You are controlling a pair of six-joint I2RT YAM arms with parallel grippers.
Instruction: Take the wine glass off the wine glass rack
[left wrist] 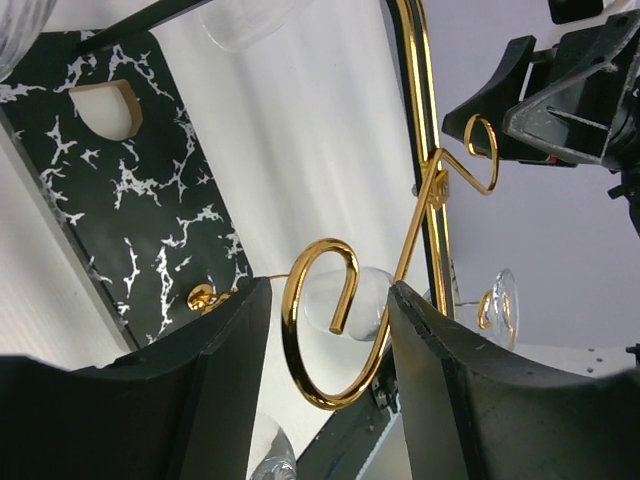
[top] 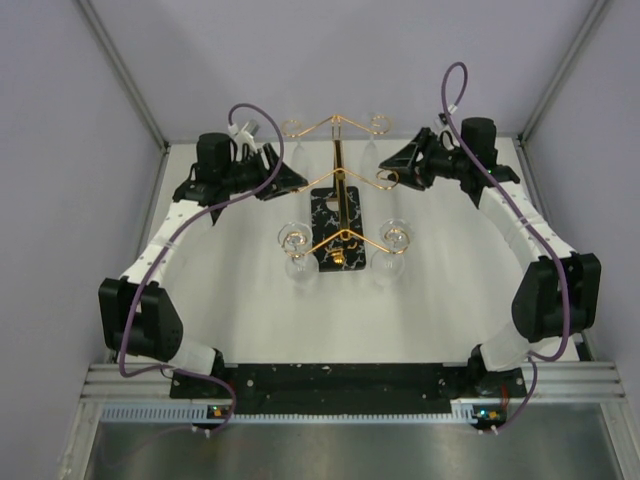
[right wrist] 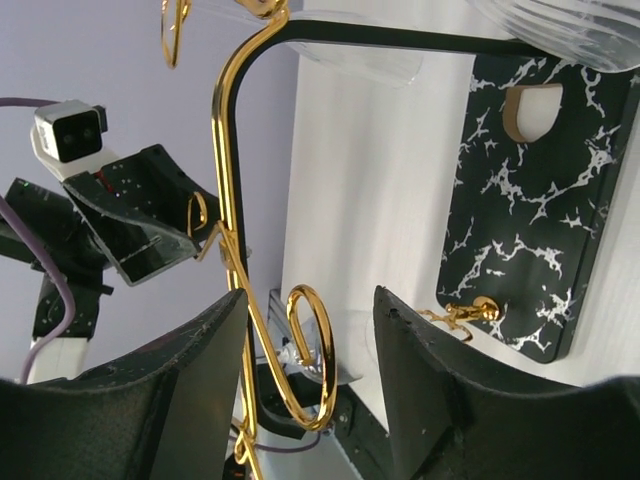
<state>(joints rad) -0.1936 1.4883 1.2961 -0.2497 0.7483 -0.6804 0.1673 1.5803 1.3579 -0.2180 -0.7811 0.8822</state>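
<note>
white arms (top: pixel 160 250), black joints (top: pixel 140 315), purple cables (top: pixel 456 66)

- The top camera is looking down from high behind the rig, distantly, over the whole white table (top: pixel 250 310).
- Both wrist cameras are facing inward, close, past black gripper fingers (left wrist: pixel 200 400).
- All are sharing the thin gold wire rack with black veined base (top: pixel 325 220).

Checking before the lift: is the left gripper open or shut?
Open: the left gripper has its fingers apart, a gold scroll arm between them.
</note>
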